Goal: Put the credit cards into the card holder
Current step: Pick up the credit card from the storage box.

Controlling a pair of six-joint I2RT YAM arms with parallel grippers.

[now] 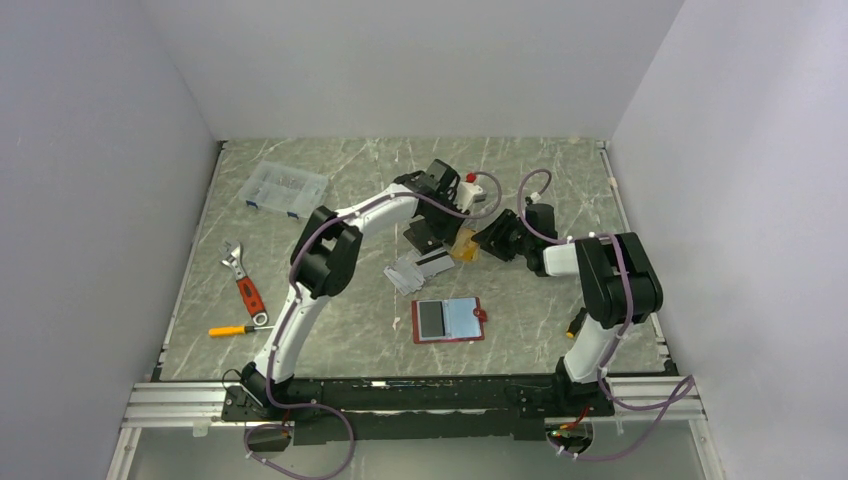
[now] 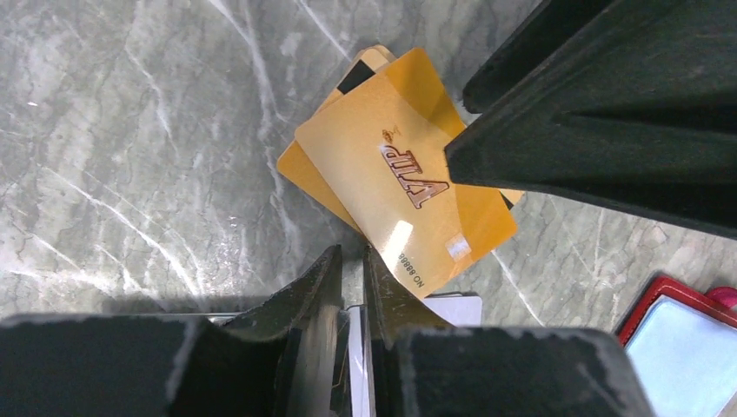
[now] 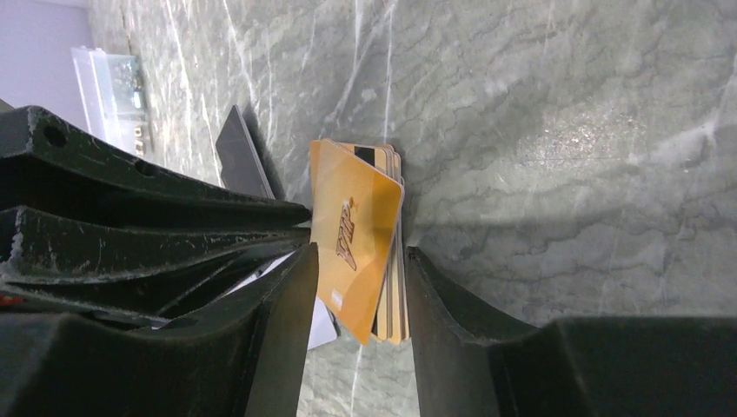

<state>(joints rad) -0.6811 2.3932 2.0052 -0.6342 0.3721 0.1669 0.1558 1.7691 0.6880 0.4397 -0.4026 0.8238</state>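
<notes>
A stack of gold credit cards (image 1: 463,246) lies at mid-table, the top one marked VIP (image 2: 391,165) and tilted off the rest (image 3: 356,234). My right gripper (image 3: 361,252) is part open on the stack's end, and the cards touch both fingers (image 2: 608,113). It sits right of the stack (image 1: 487,240). My left gripper (image 2: 352,256) is shut to a slit just left of the stack (image 1: 428,238), with nothing visibly gripped. A dark card (image 3: 243,156) stands tilted by it. Grey-white cards (image 1: 412,270) lie below. The dark-red card holder (image 1: 460,318) lies open in front (image 2: 687,330).
A clear compartment box (image 1: 285,189) stands at the back left and shows in the right wrist view (image 3: 113,95). A red-handled wrench (image 1: 243,285) and an orange-handled screwdriver (image 1: 232,330) lie at the left. A white card (image 2: 456,306) lies under my left fingers. Walls enclose three sides.
</notes>
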